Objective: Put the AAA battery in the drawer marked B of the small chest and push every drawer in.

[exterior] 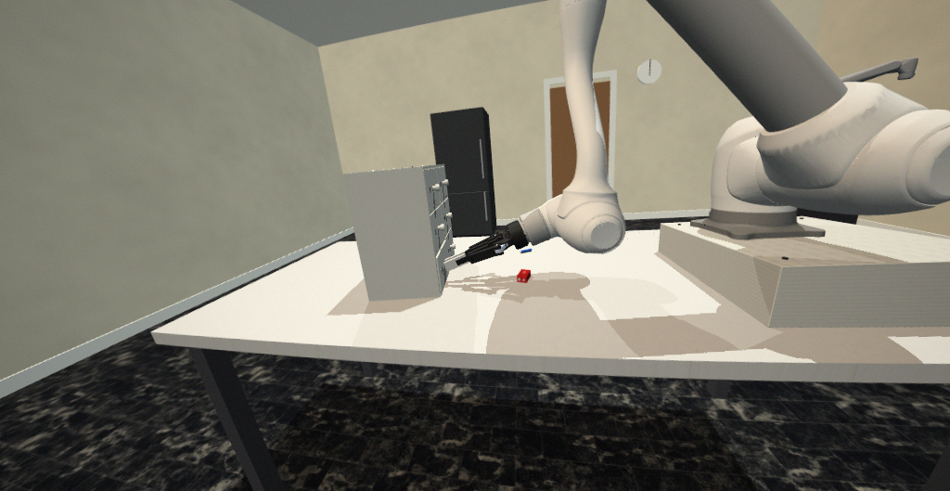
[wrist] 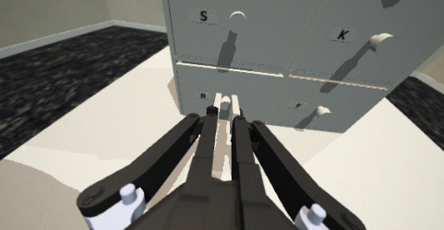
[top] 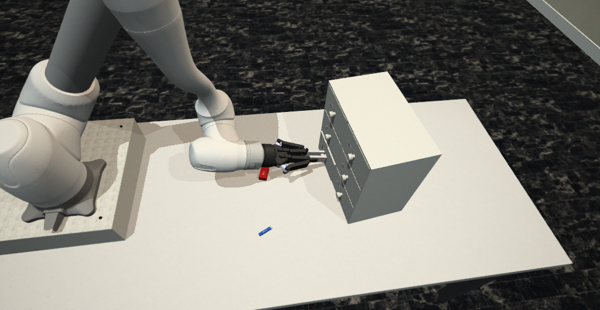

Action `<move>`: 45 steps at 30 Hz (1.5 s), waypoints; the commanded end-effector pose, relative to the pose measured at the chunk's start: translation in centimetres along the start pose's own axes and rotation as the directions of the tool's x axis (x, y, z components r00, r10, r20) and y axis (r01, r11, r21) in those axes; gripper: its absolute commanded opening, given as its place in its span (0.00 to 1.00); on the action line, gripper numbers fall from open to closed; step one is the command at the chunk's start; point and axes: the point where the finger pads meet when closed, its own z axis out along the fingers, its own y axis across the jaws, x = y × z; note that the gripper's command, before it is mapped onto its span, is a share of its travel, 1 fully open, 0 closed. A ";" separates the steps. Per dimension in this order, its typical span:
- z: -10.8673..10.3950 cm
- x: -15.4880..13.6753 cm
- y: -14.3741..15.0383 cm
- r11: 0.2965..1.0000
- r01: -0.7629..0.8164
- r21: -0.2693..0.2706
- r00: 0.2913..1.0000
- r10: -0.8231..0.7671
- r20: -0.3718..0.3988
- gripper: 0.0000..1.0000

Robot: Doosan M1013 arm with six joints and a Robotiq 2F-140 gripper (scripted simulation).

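Observation:
The small grey chest [top: 377, 115] [exterior: 391, 235] [wrist: 269, 45] stands on the table's right half, its drawer fronts facing my arm. Drawer B [wrist: 195, 106] is in the bottom row, left in the wrist view, and sits slightly out from the front. My gripper [top: 320, 155] [exterior: 451, 260] [wrist: 225, 101] reaches slanting down at it, fingers nearly closed around its white knob [wrist: 225, 106]. The AAA battery [top: 264, 231] [exterior: 526, 251], small and blue, lies on the table well away from the gripper, toward the front edge in the top view.
A small red block [top: 263, 173] [exterior: 523, 276] lies on the table under my wrist. Drawers S [wrist: 204, 16] and K [wrist: 342, 35] are above, closed. The arm's raised base plinth [top: 105, 153] fills the table's left end.

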 end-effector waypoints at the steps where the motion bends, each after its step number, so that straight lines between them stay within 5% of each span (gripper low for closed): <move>1: -0.2 -0.1 0.0 1.000 0.000 0.000 1.000 0.000 0.000 0.08; 45: -4.8 -1.7 0.0 1.000 0.000 0.000 1.000 0.000 0.000 0.08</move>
